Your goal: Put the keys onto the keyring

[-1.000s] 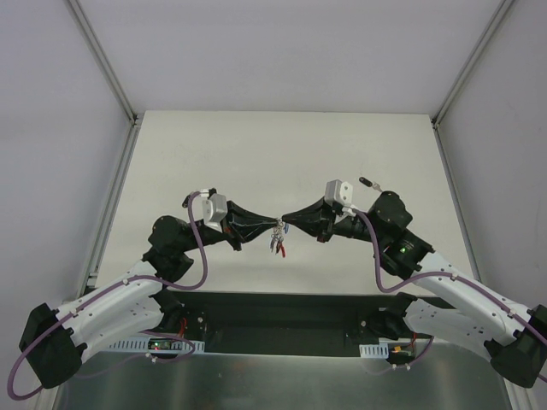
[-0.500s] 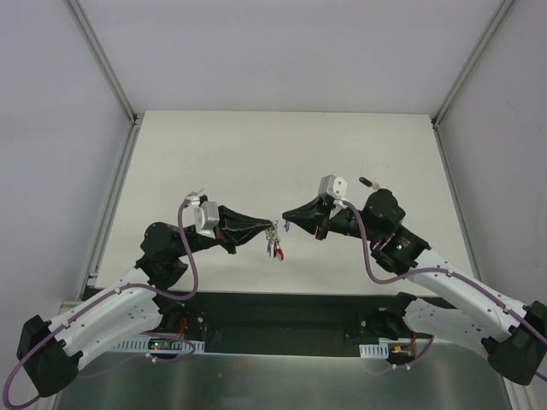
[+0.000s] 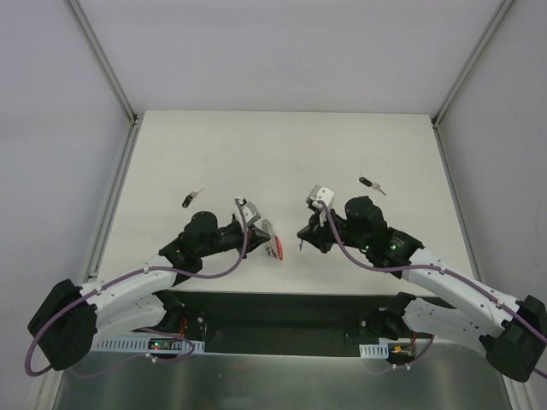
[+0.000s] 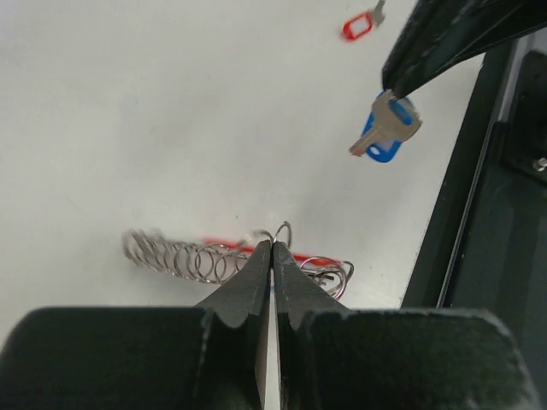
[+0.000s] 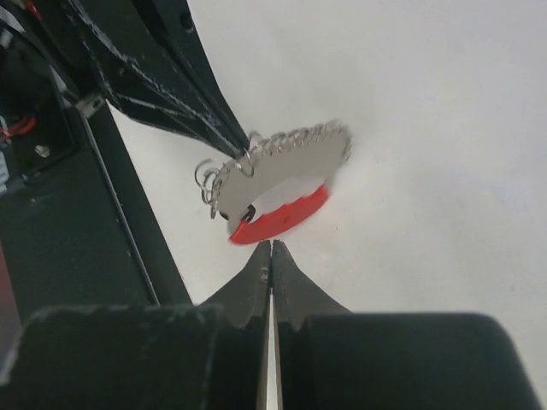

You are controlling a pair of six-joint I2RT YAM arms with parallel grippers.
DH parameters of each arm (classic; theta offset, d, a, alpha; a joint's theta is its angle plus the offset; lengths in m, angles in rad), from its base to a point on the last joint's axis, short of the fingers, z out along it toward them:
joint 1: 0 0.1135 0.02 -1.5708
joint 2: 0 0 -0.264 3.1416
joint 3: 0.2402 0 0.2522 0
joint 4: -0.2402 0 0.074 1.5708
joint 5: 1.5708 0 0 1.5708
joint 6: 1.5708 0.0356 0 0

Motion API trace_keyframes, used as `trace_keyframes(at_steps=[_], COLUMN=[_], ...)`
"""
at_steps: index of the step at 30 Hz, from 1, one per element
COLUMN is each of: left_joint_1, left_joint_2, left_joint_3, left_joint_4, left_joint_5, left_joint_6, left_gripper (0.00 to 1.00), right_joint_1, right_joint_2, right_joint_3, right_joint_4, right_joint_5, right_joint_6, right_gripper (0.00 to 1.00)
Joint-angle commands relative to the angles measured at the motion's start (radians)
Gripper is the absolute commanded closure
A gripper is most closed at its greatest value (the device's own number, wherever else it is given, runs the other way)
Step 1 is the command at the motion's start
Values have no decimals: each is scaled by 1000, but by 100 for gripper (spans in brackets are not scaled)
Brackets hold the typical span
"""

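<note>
The left end effector (image 4: 272, 249) is clamped on the keyring (image 5: 286, 212) at its metal ring, near the front edge of the desk (image 3: 256, 145). The right end effector (image 5: 271, 249) is closed on the blue-headed key (image 4: 386, 137) close by. Both look light: the chain is floppy, and the key is stiff and best pinched at its head.

Your top camera looks down on the keyring (image 3: 275, 246) from high in front of it; both wrist cameras sit close, facing it from opposite sides.
</note>
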Motion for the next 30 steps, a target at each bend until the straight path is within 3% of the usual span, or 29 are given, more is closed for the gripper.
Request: trace_keyframes(at_steps=[1, 5, 15, 30], left_joint_1=[-12, -12, -11, -14], left_joint_2=[100, 226, 534, 597], left_joint_3=[115, 207, 403, 350], left_joint_4=[-201, -337, -334, -447], left_joint_5=[-100, -142, -192, -220], left_joint_6=[-6, -45, -28, -34], left_gripper=[100, 100, 100, 97], right_joint_1=[-2, -3, -37, -51], right_joint_2=[-29, -18, 25, 31], right_joint_3=[-38, -46, -79, -111], right_joint_4=[-70, -75, -14, 39], right_joint_5=[88, 135, 126, 108], right_joint_6=[27, 6, -39, -6], right_gripper=[99, 99, 99, 99])
